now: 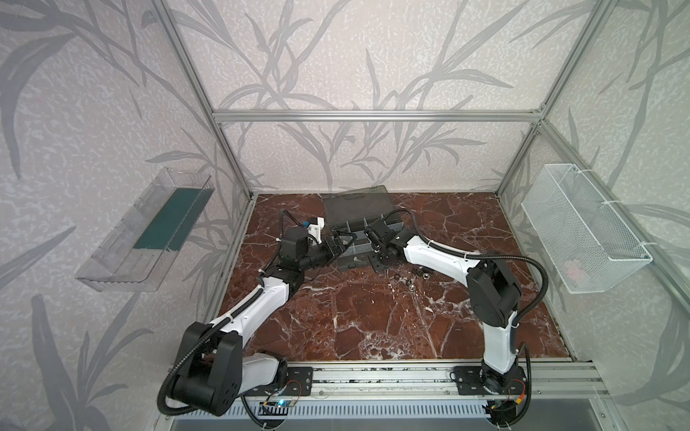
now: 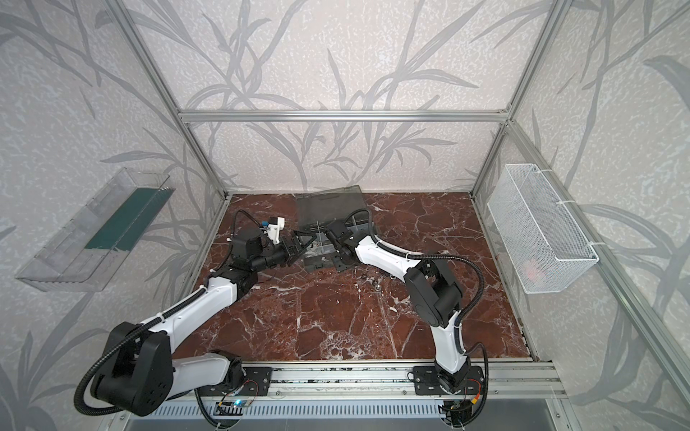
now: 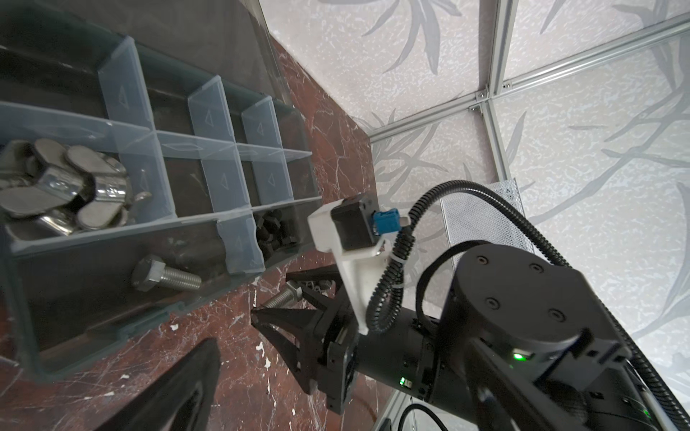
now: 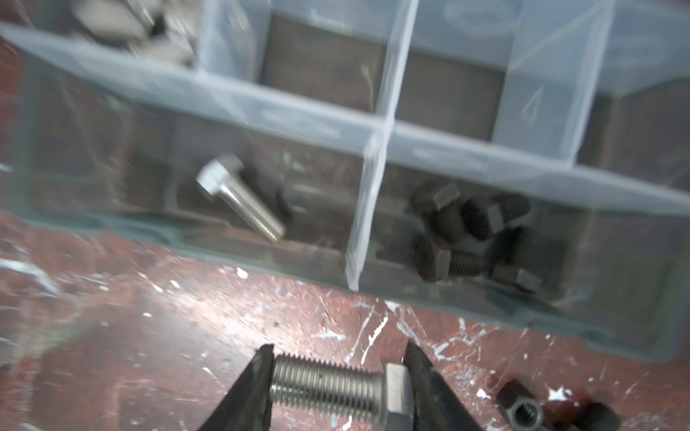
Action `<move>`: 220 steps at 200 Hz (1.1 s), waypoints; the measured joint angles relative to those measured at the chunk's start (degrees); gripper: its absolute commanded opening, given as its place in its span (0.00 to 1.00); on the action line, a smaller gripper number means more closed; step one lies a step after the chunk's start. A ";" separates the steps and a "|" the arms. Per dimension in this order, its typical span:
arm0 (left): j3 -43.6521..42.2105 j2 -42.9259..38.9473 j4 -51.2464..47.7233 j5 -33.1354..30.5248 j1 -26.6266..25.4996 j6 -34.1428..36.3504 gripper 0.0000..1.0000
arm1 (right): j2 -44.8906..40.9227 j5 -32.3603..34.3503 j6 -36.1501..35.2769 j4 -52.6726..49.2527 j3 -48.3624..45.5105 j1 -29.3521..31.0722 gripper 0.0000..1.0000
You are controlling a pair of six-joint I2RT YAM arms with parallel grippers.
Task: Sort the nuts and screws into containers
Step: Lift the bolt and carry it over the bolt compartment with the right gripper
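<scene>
Beside case (image 4: 485, 309), right fingers (image 4: 254, 392) pinch bolt (image 4: 328, 384), head partly cropped; left fingers (image 3: 179, 392) spread wide.

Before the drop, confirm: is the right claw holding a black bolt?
No, the right claw is clamped end to end on a silver threaded bolt.

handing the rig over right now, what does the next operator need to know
Left gripper: open, empty, at the left end of the organizer case.
Right gripper: shut on a silver bolt, gripped end to end, just in front of the case.
Done: wing nuts in one compartment, a second silver bolt in the long front compartment, black bolts in the next one.
Left: drop the held bolt, probably beside its twin; loose black nuts remain on the table.
</scene>
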 measured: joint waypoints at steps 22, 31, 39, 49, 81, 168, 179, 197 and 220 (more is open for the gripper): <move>-0.31 -1.60 0.55 -0.79 1.36 -0.22 0.99 | 0.15 -0.33 -0.11 -0.37 3.17 0.00 0.50; -0.31 -1.66 0.94 -0.92 1.73 -0.37 0.99 | 0.57 -0.35 -0.09 -0.74 4.92 0.02 0.50; -0.31 -1.66 1.14 -1.05 2.01 -0.48 0.99 | 1.22 -0.48 -0.09 -0.87 6.64 0.02 0.50; -0.33 -1.66 1.14 -1.18 2.12 -0.61 0.99 | 2.32 -0.81 -0.07 -1.03 8.87 0.02 0.50; -0.42 -1.66 1.53 -1.16 2.29 -1.09 0.99 | 7.56 -1.51 -0.07 -1.36 16.06 0.02 0.50; -0.81 -0.66 4.26 -0.50 3.63 -3.17 0.99 | 15.52 -2.43 0.46 -3.69 19.71 0.02 0.54; -1.03 -0.42 4.63 -0.31 3.76 -3.48 0.99 | 15.52 -2.43 0.59 -3.69 19.71 0.00 0.55; -1.31 -0.28 4.83 -0.11 3.89 -3.69 0.99 | 15.61 -2.45 0.63 -3.67 19.71 0.02 0.57; -1.38 -0.26 4.87 -0.04 3.96 -3.89 1.00 | 15.93 -2.43 0.66 -3.63 19.71 0.02 0.60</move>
